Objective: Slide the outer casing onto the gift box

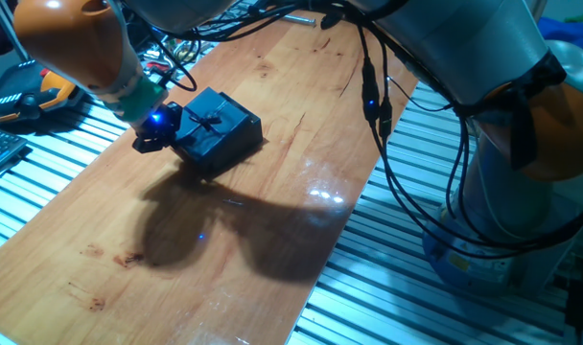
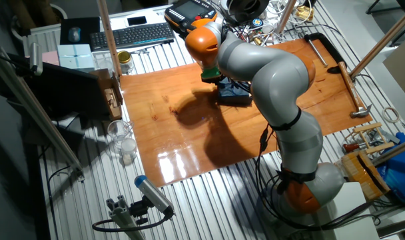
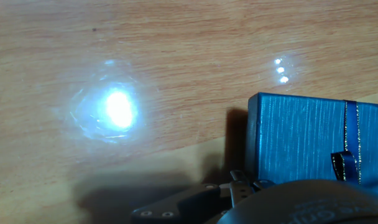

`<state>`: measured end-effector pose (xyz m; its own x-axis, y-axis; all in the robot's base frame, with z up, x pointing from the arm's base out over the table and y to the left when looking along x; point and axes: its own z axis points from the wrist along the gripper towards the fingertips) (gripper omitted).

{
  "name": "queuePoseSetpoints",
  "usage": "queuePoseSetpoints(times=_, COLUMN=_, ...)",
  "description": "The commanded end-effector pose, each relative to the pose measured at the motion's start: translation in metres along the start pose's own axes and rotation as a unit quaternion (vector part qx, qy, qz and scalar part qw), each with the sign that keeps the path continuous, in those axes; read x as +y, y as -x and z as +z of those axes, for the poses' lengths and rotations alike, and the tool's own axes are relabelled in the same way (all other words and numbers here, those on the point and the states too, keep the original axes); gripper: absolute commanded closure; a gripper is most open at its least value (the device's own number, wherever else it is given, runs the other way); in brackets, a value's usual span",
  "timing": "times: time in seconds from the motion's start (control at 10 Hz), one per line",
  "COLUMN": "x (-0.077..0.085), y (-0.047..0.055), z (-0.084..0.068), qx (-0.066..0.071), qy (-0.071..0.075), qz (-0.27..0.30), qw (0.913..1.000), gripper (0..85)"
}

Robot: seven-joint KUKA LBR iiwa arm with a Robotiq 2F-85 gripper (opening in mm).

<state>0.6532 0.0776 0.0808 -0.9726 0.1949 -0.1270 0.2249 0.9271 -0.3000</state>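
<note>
The outer casing (image 1: 215, 126), a dark navy square cover with a thin ribbon bow on top, sits tilted on a dark box base on the wooden board at the far left. It also shows in the other fixed view (image 2: 234, 93) and in the hand view (image 3: 307, 143). My gripper (image 1: 148, 139) sits just beside the casing's left side, low over the board, with a blue light on the hand. Its dark fingers (image 3: 235, 183) lie close together at the bottom of the hand view, beside the casing's corner and holding nothing. The gift box with tan and white squares is not visible in any view.
The board (image 1: 272, 240) has slotted metal table on both sides. An orange teach pendant (image 1: 42, 91) and cables lie beyond the left edge. A keyboard (image 2: 132, 33), glass jars (image 2: 122, 143) and a hammer (image 2: 356, 110) lie around the board.
</note>
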Motion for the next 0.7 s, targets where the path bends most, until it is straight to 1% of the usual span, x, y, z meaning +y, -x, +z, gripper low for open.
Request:
queuePoseSetpoints(times=0.0, x=-0.0009, y=0.0, z=0.0003, qx=0.0, qy=0.0, qz=0.0, qw=1.0, gripper=85.0)
queuePoseSetpoints(times=0.6, x=-0.0083, y=0.0, z=0.0003, qx=0.0, qy=-0.001, qz=-0.005, qw=1.0, gripper=85.0)
